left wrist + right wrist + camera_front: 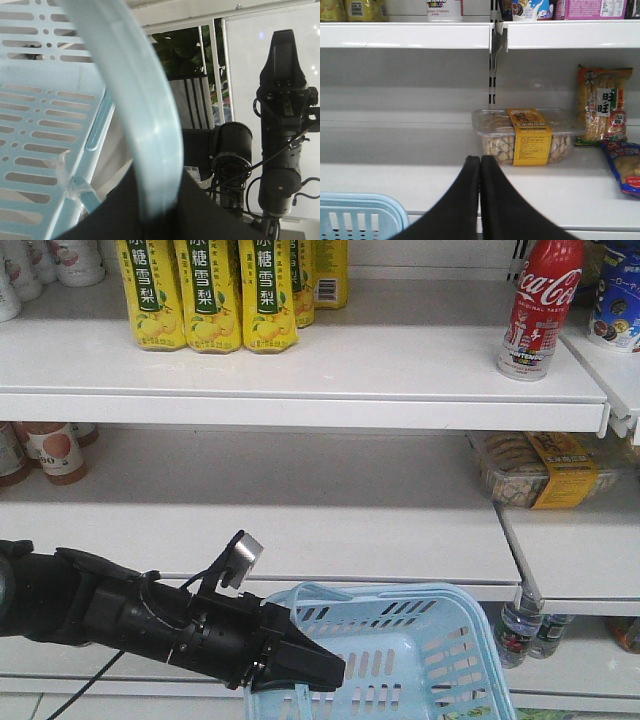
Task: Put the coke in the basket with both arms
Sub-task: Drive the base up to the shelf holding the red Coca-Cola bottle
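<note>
- Red and slim, the coke bottle (540, 305) with white script and a grey base band stands upright near the right edge of the white upper shelf (350, 375) in the front view, well apart from both arms. Low down, the left black pointed gripper (322, 670) is clamped on the blue handle (300, 592) of the light blue slotted plastic shopping basket (450, 660), which hangs well below that shelf. The basket may swing or tilt on this single grip, so a released bottle could strike the rim and bounce out.
- In the left wrist view the blue handle (145, 125) runs down between the left jaws, which grip it narrowly. A slip here would drop the basket. The right black pointed gripper (282, 47) is held level and apart.
- In the right wrist view the right jaws are pressed together and empty, aimed at a clear plastic biscuit tray with a yellow band (530, 135) on the lower shelf (395, 145). Only the base of the coke bottle (444, 10) shows, at the top edge. The right arm must rise and open first; a nudge with the jaws together could topple the bottle off the shelf edge.
</note>
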Controlling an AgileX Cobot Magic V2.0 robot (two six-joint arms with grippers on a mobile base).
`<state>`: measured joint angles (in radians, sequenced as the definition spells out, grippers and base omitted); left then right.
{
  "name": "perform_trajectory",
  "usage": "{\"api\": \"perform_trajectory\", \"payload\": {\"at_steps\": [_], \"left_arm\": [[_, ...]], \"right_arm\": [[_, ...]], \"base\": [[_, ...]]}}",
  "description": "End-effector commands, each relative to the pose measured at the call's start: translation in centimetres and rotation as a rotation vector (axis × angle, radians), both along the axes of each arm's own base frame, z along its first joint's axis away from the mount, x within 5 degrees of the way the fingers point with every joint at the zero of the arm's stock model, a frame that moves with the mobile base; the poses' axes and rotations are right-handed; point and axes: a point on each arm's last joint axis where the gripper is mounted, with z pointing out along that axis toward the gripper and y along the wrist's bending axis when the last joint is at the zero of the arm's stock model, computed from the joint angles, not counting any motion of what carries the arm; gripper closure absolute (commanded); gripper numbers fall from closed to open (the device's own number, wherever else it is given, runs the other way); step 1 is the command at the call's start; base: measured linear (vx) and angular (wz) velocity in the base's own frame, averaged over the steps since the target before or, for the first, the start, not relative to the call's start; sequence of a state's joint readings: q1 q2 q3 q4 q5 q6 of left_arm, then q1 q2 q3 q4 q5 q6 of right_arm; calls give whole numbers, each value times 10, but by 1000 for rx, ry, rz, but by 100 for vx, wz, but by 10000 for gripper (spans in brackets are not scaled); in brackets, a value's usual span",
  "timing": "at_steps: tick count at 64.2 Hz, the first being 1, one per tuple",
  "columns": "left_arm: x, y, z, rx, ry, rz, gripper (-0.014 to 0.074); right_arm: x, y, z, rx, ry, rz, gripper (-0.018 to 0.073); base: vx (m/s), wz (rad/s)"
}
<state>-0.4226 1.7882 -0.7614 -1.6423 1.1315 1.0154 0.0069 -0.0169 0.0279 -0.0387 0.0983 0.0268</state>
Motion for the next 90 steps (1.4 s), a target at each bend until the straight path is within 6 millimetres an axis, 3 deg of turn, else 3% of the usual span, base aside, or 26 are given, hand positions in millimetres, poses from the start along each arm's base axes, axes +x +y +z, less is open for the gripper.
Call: {"api": "perform_trajectory", "payload": {"at_steps": [1, 90], "left_arm": [[-3, -3, 28, -141, -25, -19, 602], [-3, -3, 28, -141, -25, -19, 602]], "right_arm": [[0, 0, 5, -8, -76, -2, 569], [0, 0, 5, -8, -76, -2, 569]], "base": [[5, 1], [4, -1]]}}
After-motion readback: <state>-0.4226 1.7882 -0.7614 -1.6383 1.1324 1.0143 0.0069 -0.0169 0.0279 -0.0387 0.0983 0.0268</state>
